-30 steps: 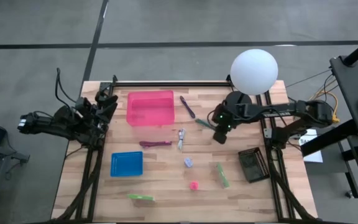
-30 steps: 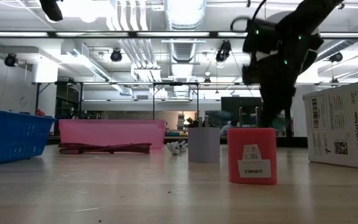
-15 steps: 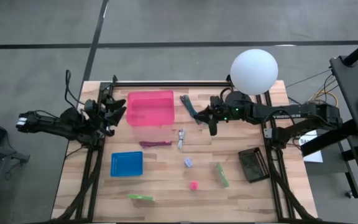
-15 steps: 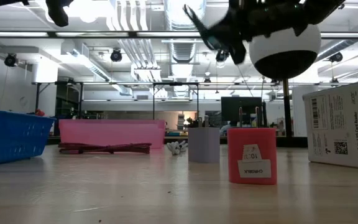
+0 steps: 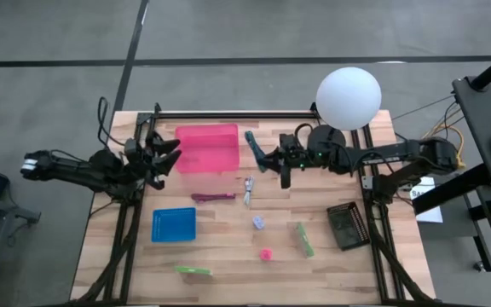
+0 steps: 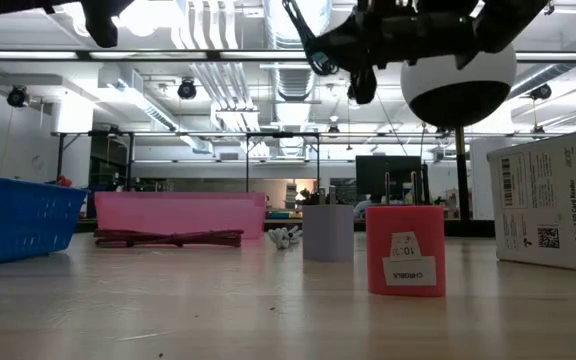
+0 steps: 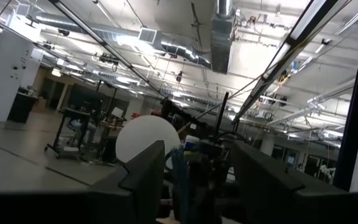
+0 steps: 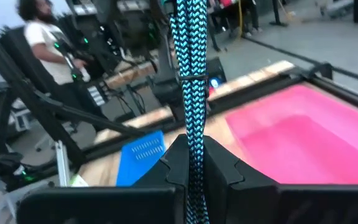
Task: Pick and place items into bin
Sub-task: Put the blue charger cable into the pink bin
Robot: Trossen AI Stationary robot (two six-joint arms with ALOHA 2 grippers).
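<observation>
Presently: right gripper (image 5: pixel 267 159) pinches a teal cable (image 5: pixel 251 143) beside the pink bin (image 5: pixel 205 147), apparently empty; left gripper (image 5: pixel 167 153) spread; other cables and blocks remain on the desk (image 5: pixel 228 247).

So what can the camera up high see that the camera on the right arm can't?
Only the high view shows the white globe lamp, the tiny pink block and the left pincer. Only the right wrist view shows a person in a white shirt beyond the table. Both show the pink plastic bin, the small blue bin and the teal braided cable gripped by the right pincer.
</observation>
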